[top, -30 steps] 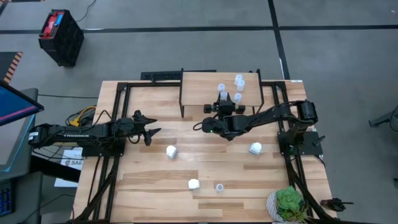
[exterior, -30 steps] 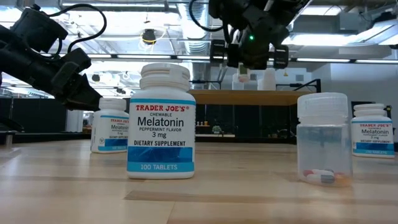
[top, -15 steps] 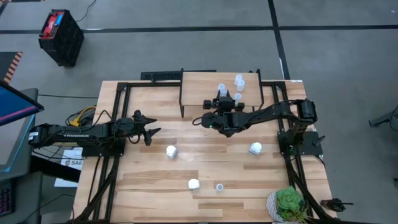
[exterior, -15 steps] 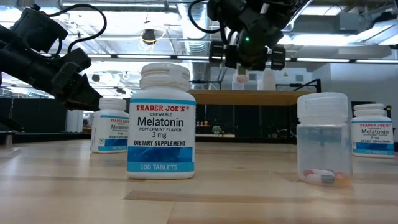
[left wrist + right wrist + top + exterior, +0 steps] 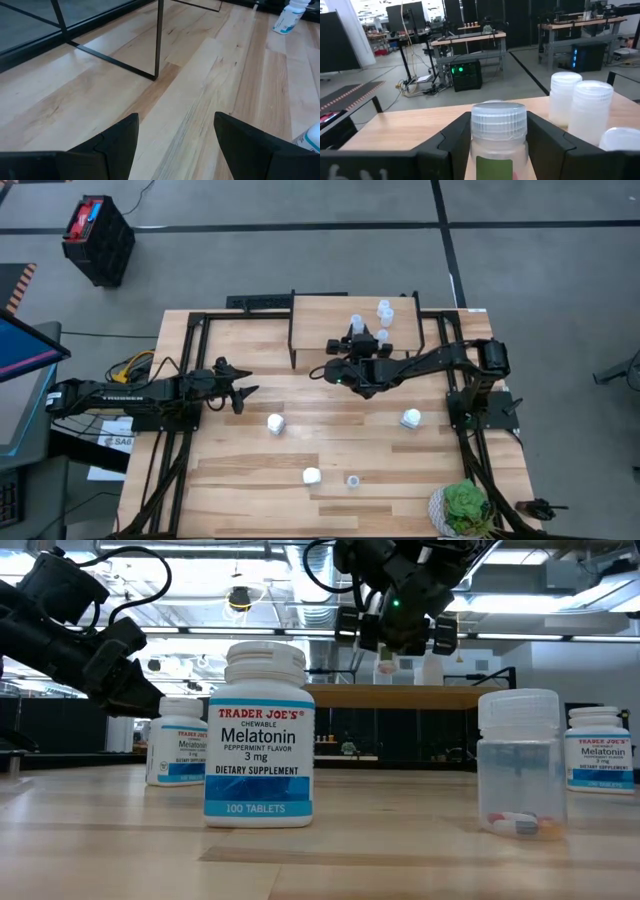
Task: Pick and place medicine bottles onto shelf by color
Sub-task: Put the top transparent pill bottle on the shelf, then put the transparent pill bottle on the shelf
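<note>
The floor (image 5: 300,260) is gray with dark lines across it. A black crate (image 5: 97,238) sits on it. Far back stand long tables (image 5: 465,42) and bright ceiling lights (image 5: 238,598).

A lab; workbenches (image 5: 470,42), monitors (image 5: 410,15), exposed ceiling ducts (image 5: 200,610).

The right arm extends across toward the centre, its right end effector (image 5: 499,137) raised, fingers (image 5: 455,137) standing apart on either side of a small object. The left arm lies outstretched at the left, its left end effector (image 5: 175,135) spread wide and holding nothing.
</note>
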Robot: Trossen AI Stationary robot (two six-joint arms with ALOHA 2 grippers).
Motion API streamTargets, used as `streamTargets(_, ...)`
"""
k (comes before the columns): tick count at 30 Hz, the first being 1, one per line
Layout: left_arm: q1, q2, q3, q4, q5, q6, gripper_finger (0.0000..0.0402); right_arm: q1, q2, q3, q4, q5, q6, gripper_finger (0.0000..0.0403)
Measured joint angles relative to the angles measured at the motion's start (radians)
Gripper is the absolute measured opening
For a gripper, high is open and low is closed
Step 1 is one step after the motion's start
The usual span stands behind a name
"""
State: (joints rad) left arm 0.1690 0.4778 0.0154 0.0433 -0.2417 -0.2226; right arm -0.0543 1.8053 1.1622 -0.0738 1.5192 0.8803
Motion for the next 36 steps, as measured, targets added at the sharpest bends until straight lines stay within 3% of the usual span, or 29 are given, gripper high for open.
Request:
streamTargets(19, 0.0, 0.0, 0.0, 0.0, 0.0, -0.001, 0.0247, 0.004, 0.0, 0.013, -0.001, -0.002, -0.049, 0.0244)
streamTargets(29, 0.0, 0.0, 0.0, 0.0, 0.0, -0.006, 0.0247, 0.059, -0.001, 0.17, -0.001, 0.022, -0.391, 0.0244)
streamTargets(36, 0.0, 0.0, 0.0, 0.0, 0.0, -0.007, 0.0247, 0.153, -0.002, 0.327, 0.0, 0.024, -0.831, 0.0244)
